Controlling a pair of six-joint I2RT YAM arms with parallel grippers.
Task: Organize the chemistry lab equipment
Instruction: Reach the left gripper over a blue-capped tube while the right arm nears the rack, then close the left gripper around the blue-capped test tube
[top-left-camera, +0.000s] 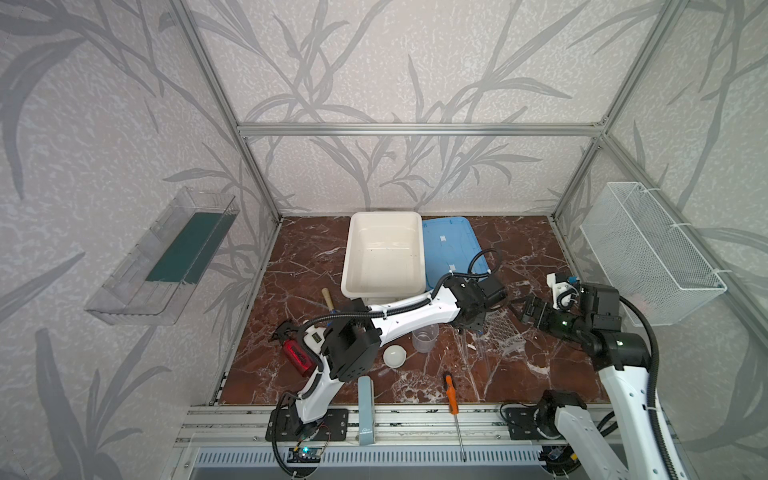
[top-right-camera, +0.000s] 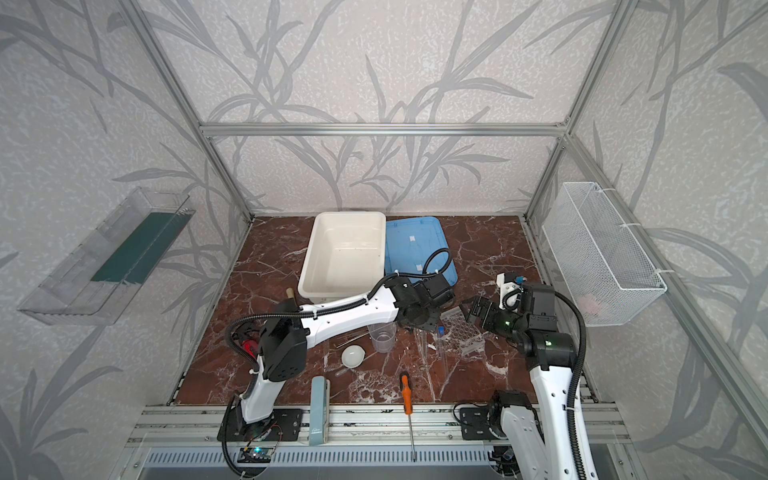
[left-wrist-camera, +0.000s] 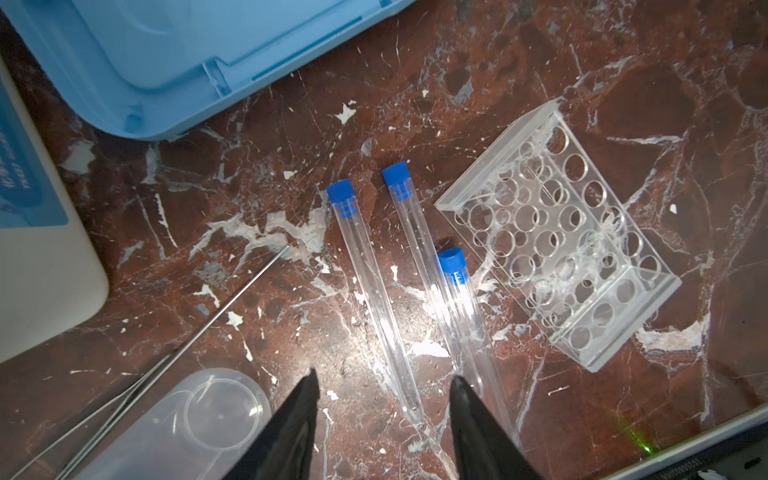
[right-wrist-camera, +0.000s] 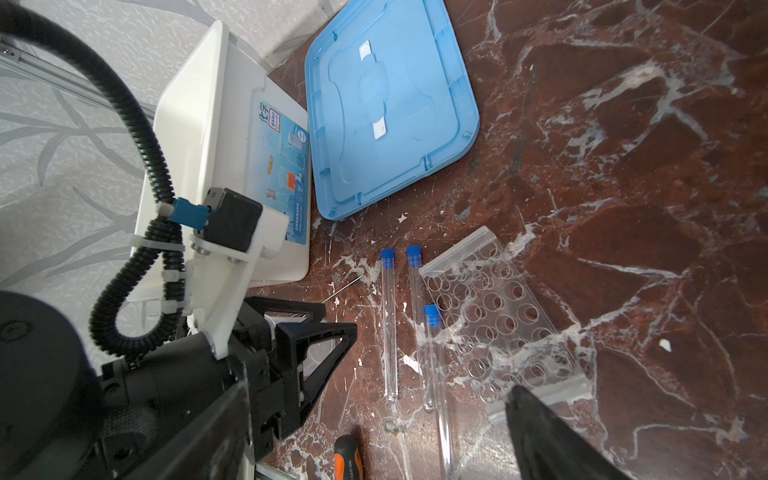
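the left gripper (left-wrist-camera: 382, 378) is seen with its jaws spread above the marble tabletop (left-wrist-camera: 623, 62). the rounded end of one of three blue-capped test tubes (left-wrist-camera: 374, 291) lies between the fingertips, and no contact with it can be made out. the three tubes are laid flat and roughly parallel, with their caps pointed toward the blue lid (left-wrist-camera: 166, 62). the clear tube rack (left-wrist-camera: 557, 245) is set just beside them, on the side away from the thin metal rods (left-wrist-camera: 232, 299). the clear measuring beaker (top-left-camera: 426, 336) is stood upright near the rods, with the small white dish (top-left-camera: 394, 356) just beside it. the right gripper (top-right-camera: 473, 309) is held near the rack, with its jaws wide apart and nothing between them. the white tub (top-left-camera: 384, 253) is placed at the back, just beside the lid. an orange-handled screwdriver (top-left-camera: 451, 395) is laid at the front edge.
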